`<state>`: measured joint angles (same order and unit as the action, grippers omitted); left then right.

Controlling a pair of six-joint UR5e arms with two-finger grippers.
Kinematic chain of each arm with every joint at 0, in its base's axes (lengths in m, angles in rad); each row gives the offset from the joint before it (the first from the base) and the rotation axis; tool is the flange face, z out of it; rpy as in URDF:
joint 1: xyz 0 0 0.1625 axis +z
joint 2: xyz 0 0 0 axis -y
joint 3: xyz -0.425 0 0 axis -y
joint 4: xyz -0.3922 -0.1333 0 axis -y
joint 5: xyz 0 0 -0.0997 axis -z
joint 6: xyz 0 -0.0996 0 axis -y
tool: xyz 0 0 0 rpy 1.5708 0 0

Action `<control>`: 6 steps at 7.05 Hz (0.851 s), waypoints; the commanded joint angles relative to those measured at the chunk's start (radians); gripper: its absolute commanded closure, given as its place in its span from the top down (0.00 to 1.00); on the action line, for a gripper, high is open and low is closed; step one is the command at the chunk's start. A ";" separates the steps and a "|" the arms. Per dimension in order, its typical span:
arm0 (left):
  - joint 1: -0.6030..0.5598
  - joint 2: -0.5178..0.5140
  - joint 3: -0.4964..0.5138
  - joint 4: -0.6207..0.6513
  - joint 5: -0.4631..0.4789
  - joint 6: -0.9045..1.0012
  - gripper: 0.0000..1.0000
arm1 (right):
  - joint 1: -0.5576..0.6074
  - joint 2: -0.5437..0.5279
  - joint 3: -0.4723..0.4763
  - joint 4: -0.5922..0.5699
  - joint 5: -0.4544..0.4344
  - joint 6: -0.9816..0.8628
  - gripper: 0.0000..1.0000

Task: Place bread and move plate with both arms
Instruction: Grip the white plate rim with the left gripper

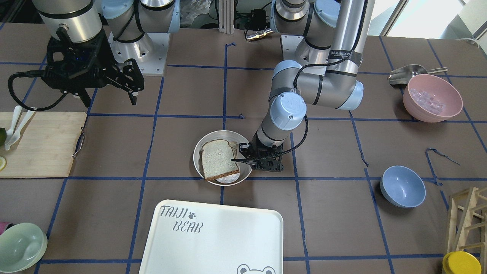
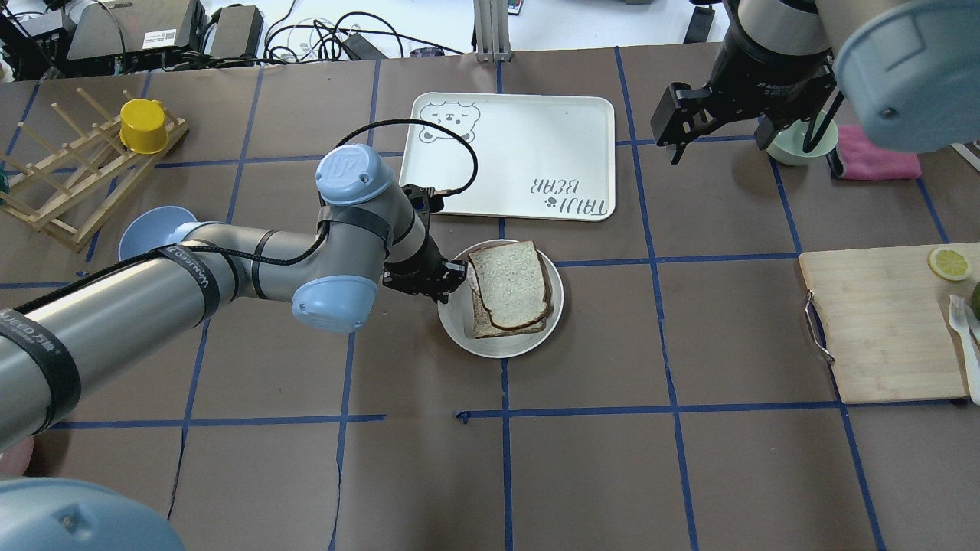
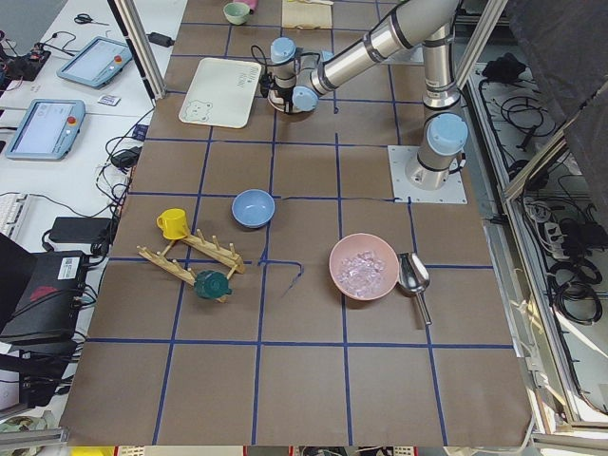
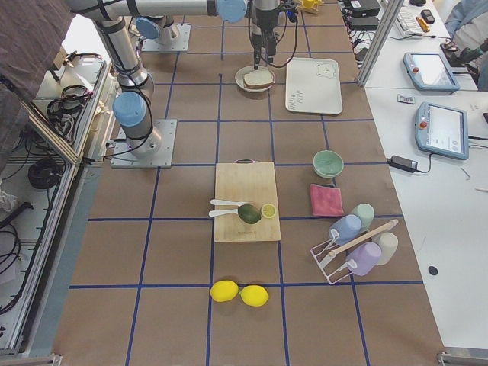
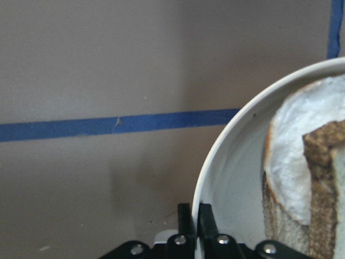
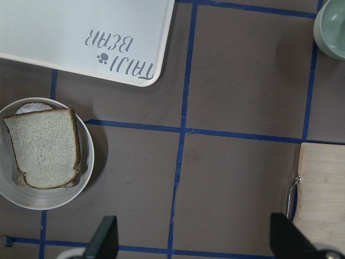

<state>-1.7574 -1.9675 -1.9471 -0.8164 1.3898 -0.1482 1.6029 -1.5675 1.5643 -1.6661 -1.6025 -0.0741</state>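
You have the left gripper (image 5: 194,211) clamped on the rim of the round cream plate (image 2: 498,346), mid-table, just beside the white rectangular tray (image 2: 521,138) at the operators' edge. The pale, brown-crusted bread slice (image 2: 509,283) lies on that plate. The right gripper (image 2: 720,130) hangs above the table with its fingers apart.

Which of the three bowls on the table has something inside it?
The pink bowl, beside the metal scoop: it holds clear ice-like pieces. The blue bowl and the green bowl look empty.

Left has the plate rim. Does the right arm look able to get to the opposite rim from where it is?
Probably yes. The right gripper hangs open above bare table, and the plate's rim on its side is free; the left gripper grips only the opposite rim.
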 commanded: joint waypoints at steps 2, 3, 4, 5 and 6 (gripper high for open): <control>0.010 0.015 0.100 -0.086 -0.047 0.019 0.00 | -0.001 0.000 0.002 0.009 0.003 0.008 1.00; 0.019 0.021 0.153 -0.166 -0.048 0.036 0.00 | -0.001 0.000 0.002 0.008 0.003 0.008 1.00; 0.038 0.031 0.183 -0.214 -0.051 0.074 0.00 | -0.001 0.000 0.002 0.009 0.001 0.008 1.00; 0.068 0.032 0.194 -0.217 -0.055 0.100 0.00 | -0.003 0.000 0.002 0.008 -0.002 0.007 1.00; 0.097 0.021 0.212 -0.213 -0.104 0.111 0.00 | -0.001 0.000 0.002 0.008 -0.001 0.007 1.00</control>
<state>-1.6936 -1.9403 -1.7577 -1.0229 1.3239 -0.0580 1.6008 -1.5677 1.5662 -1.6578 -1.6029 -0.0670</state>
